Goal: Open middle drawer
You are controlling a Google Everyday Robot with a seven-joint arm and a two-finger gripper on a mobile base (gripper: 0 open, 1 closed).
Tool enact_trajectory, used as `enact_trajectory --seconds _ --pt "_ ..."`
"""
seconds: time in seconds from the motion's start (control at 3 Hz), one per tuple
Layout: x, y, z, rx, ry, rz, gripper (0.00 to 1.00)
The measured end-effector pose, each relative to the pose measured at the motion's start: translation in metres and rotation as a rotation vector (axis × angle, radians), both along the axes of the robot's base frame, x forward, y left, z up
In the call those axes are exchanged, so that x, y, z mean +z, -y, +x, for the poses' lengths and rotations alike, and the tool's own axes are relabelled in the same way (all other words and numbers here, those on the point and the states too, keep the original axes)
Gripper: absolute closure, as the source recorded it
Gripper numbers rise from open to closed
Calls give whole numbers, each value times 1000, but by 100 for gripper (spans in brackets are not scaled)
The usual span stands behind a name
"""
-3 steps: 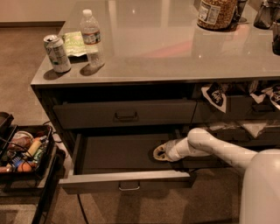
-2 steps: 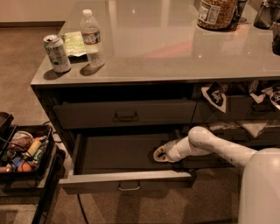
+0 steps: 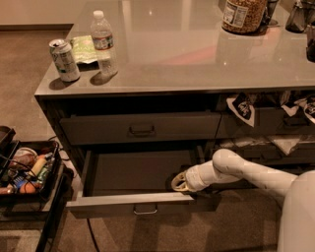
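The gripper point(image 3: 180, 183) is reaching into the middle drawer point(image 3: 113, 202), apparently just behind its front at the right end; whether it is open or closed, I cannot tell. The drawer is standing pulled out beneath the counter point(image 3: 197, 59).

Spans the upper frame as a glossy grey countertop point(image 3: 197, 54). Carries at upper left an upright drink can point(image 3: 64, 60) near the front edge, a clear water bottle point(image 3: 104, 44) standing just beside it to the right, and a flat green packet point(image 3: 84, 49) lying behind and between the two; carries at upper right a jar point(image 3: 243, 15) cut off by the frame's top. Leaves the gripper point(image 3: 180, 183) well below, at lower centre.
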State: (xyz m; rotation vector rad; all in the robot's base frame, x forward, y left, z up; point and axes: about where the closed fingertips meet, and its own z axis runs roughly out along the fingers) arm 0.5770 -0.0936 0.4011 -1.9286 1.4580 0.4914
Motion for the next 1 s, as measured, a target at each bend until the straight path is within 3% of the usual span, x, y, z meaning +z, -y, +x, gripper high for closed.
enact_trajectory --seconds 0.33,0.67,1.0 --pt "-16 -8 -18 -35 -62 21 100" --pt "-16 -8 -18 -36 -63 21 100" --pt "-12 -10 -39 -57 -122 17 100"
